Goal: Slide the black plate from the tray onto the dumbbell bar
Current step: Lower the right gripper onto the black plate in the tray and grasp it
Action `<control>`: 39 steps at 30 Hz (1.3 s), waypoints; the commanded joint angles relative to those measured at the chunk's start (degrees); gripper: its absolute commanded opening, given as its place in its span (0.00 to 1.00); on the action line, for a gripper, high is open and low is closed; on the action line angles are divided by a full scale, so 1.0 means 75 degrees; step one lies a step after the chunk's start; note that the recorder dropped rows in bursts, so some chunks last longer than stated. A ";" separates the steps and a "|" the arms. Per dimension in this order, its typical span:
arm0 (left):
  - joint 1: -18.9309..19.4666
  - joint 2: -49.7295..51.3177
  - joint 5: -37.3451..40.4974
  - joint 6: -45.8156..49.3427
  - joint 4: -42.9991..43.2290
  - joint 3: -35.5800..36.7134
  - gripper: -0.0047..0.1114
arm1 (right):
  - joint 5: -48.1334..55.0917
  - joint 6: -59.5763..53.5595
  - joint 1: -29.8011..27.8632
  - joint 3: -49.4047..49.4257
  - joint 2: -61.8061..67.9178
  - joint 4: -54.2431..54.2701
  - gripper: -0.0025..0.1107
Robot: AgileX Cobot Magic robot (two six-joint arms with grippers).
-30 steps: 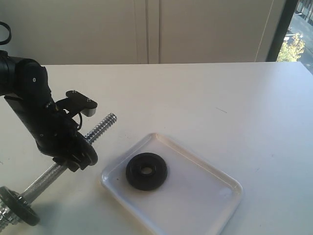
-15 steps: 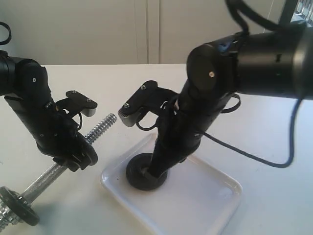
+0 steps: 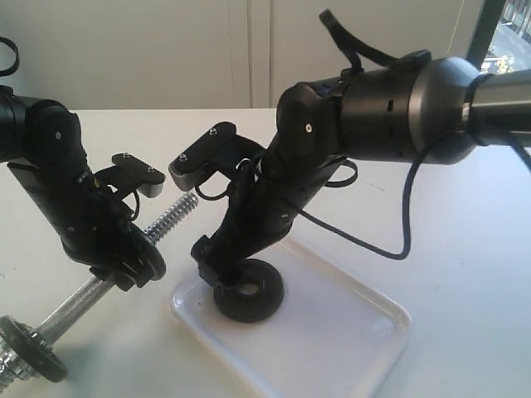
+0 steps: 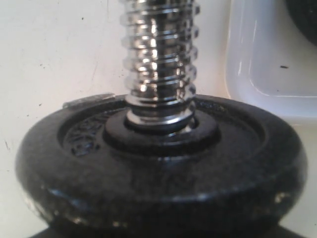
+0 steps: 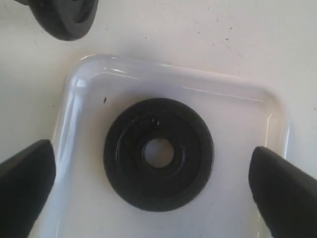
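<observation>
The black plate point(image 3: 249, 290) lies flat in the far-left part of the white tray point(image 3: 348, 332). My right gripper point(image 3: 219, 269) hangs open above the plate. In the right wrist view the black plate point(image 5: 158, 153) sits between the two spread fingers point(image 5: 25, 183), not touched, with the tray rim point(image 5: 84, 74) around it. The dumbbell bar point(image 3: 170, 215) is tilted, threaded end up toward the tray. My left gripper point(image 3: 124, 267) is shut on it beside a mounted black disc point(image 3: 149, 259). The left wrist view shows that disc point(image 4: 158, 168) and the threaded rod point(image 4: 159, 59); the fingers are hidden.
A second black disc point(image 3: 29, 352) sits on the bar's low end at the table's front-left edge. The right arm's cable point(image 3: 406, 215) loops over the table behind the tray. The white table point(image 3: 431, 166) runs back to a wall.
The right arm came into view, dropped over the tray, then shifted left so its open gripper hangs above the plate. The left arm and bar have not moved.
</observation>
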 commanded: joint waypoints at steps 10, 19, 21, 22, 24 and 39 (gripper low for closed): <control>-0.0043 -0.0321 -0.0124 0.0050 -0.0090 -0.0092 0.04 | 0.0284 0.0980 0.0019 -0.0548 0.1302 -0.0847 0.95; -0.0043 -0.0321 -0.0141 0.0050 -0.0090 -0.0092 0.04 | 0.0600 0.0980 0.0282 -0.0579 0.2144 -0.0835 0.95; -0.0043 -0.0321 -0.0141 0.0050 -0.0090 -0.0092 0.04 | 0.0722 0.0980 0.0311 -0.0579 0.2212 -0.0899 0.93; -0.0043 -0.0321 -0.0141 0.0050 -0.0090 -0.0092 0.04 | 0.0936 0.0980 0.0311 -0.0579 0.2212 -0.0916 0.89; -0.0043 -0.0321 -0.0141 0.0050 -0.0090 -0.0092 0.04 | 0.1318 0.1055 0.0311 -0.0579 0.2212 -0.1146 0.74; -0.0043 -0.0321 -0.0126 0.0099 -0.0090 -0.0092 0.04 | 0.2611 0.0616 -0.0609 -0.1724 0.1015 -0.0495 0.02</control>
